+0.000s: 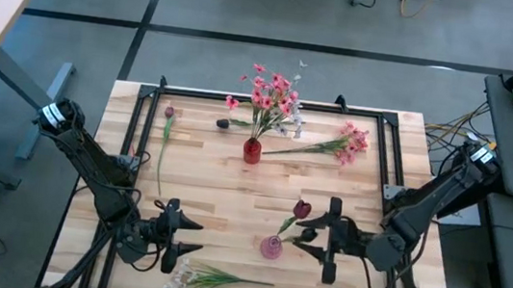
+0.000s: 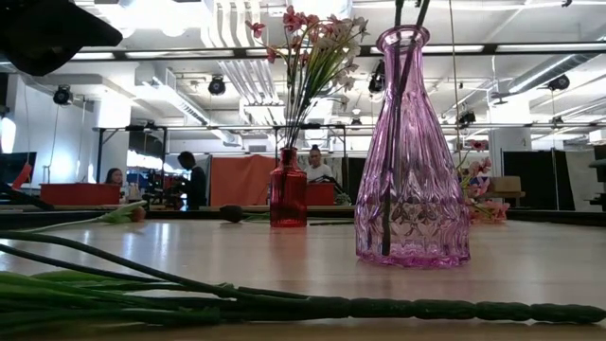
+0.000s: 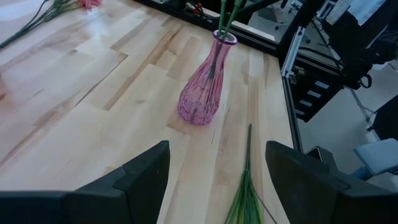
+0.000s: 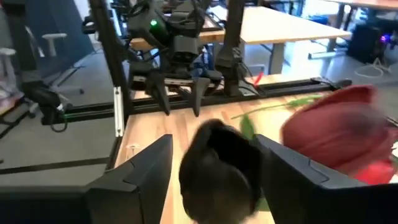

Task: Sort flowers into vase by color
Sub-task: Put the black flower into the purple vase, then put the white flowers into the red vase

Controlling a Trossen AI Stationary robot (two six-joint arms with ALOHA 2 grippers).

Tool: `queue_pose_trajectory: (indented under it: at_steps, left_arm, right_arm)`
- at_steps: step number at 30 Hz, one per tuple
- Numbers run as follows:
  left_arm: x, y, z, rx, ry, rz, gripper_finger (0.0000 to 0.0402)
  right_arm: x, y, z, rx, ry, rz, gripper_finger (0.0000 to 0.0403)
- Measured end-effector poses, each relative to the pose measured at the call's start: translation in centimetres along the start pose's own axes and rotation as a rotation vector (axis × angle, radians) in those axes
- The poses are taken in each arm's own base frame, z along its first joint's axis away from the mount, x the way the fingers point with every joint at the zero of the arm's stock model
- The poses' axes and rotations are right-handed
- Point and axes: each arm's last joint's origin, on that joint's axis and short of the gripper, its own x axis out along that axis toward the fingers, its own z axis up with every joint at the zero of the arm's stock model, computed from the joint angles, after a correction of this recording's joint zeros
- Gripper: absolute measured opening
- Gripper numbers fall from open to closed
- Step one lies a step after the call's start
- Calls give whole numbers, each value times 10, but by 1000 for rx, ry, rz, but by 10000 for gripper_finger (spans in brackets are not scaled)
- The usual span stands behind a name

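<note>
Nearest the front edge of the table [image 1: 231, 194], a white spray [image 1: 207, 279] lies flat, blossoms toward the left, stem pointing right. Just behind it the left gripper [image 1: 190, 233] hovers with its fingers spread wide and nothing between them; in its wrist view the spray's stem tip [image 3: 247, 186] lies on the wood between the two fingers [image 3: 134, 180].

To the right, at about the same depth, stands the pink vase [image 1: 271, 247], upright. A red bud [image 1: 301, 208] leans out of it toward the rear right; its stem [image 2: 398, 114] runs down inside the glass. The right gripper [image 1: 309, 232] sits just right of this vase, fingers parted, with the bud close beside them. In the right wrist view the bud [image 4: 339, 134] shows large over the right finger, and whether it touches a finger cannot be told.

Farther back, near table centre, the red vase [image 1: 252, 150] stands upright and holds a bunch of pink flowers [image 1: 267, 92]. Right of it, a loose pink stem [image 1: 334, 143] lies flat. At the left rear, another red bud [image 1: 169, 112] lies on the wood, stem pointing forward. A small dark object [image 1: 223, 123] rests between that bud and the red vase.
</note>
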Motion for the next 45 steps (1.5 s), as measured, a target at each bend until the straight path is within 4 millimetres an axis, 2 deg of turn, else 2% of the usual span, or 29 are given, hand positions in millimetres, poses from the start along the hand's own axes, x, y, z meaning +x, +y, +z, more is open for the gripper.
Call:
queue_pose_trajectory:
  at_steps: [6, 10, 14, 19, 25, 29, 31, 34, 39, 42, 45]
  left_arm:
    - [3, -3, -3, -4, 4, -14, 249]
    - [9, -12, -4, 23, -19, -85, 249]
    - [19, -20, -10, 79, -20, -154, 249]
    - [32, -28, -23, 121, 11, -135, 249]
    - [41, -49, -23, 166, 102, -170, 249]
    - [38, -61, -21, 243, 226, -147, 249]
    - [31, -67, -20, 274, 293, -114, 249]
    - [17, -78, -18, 285, 335, -104, 249]
    - [-7, -91, -30, 252, 277, -108, 249]
    - [-20, -97, -39, 196, 241, -115, 249]
    - [-23, -105, -47, 160, 184, -139, 249]
  right_arm:
    - [-7, 5, 26, 19, 14, 5, 215]
    - [-12, 4, 42, 6, 38, -6, 215]
    - [-18, 3, 59, 53, 55, -15, 215]
    - [-31, 3, 78, 178, 108, -19, 214]
    - [-45, -7, 95, 223, 183, -76, 214]
    - [-51, -6, 113, 276, 142, -40, 214]
    - [-51, 3, 119, 260, 121, 1, 215]
    - [-41, 33, 117, 170, 122, 55, 215]
    - [-20, 91, 109, 38, 172, 105, 215]
    - [-16, 117, 114, 43, 192, 112, 215]
    - [-15, 140, 112, 36, 238, 96, 215]
